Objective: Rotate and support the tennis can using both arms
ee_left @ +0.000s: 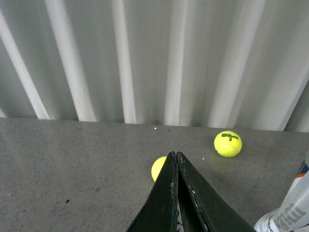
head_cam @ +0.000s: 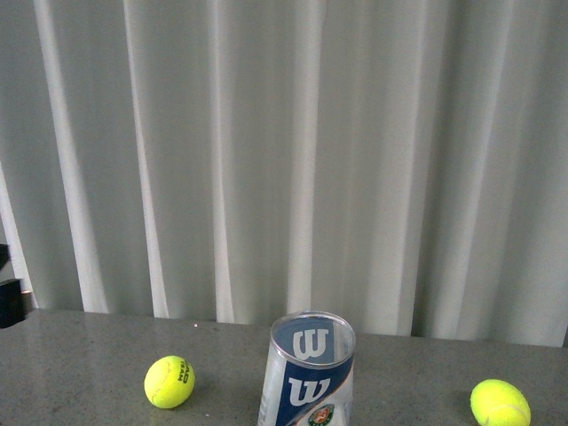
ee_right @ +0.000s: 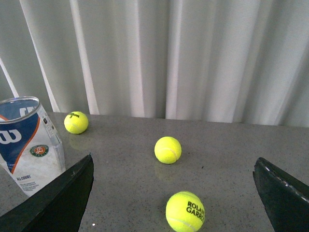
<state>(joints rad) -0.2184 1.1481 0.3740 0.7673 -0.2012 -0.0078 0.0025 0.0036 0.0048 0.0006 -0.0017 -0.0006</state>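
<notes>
The tennis can point(head_cam: 307, 373) stands upright on the grey table point(head_cam: 80, 355), open mouth up and apparently empty, with the white curtain point(head_cam: 284, 151) behind it. Neither arm touches it.

The left gripper point(ee_left: 176, 157) has its fingers point(ee_left: 164, 193) pressed together with nothing between them; in the left wrist view the can shows only as a sliver at the picture's edge, off to one side of the fingertips. The right gripper point(ee_right: 174, 193) has its fingers point(ee_right: 63, 193) spread wide and empty. In the right wrist view the can stands just beyond one of them, outside the gap.

The main risks, as I judge them:

- An empty plastic tube is light and tall — a push from one side before the other arm supports it would likely tip it or send it sliding.
- The right fingers are not yet around the can, so a finger edge could strike the wall instead of straddling it.
- Loose tennis balls lie near the can — one point(head_cam: 169, 382) on its left in the front view, another point(head_cam: 500, 403) on its right, and one marked Roland Garros point(ee_right: 185, 211) between the right fingers. An arm clipping one could roll it into the can.
- Squeezing hard could buckle the thin wall.
</notes>
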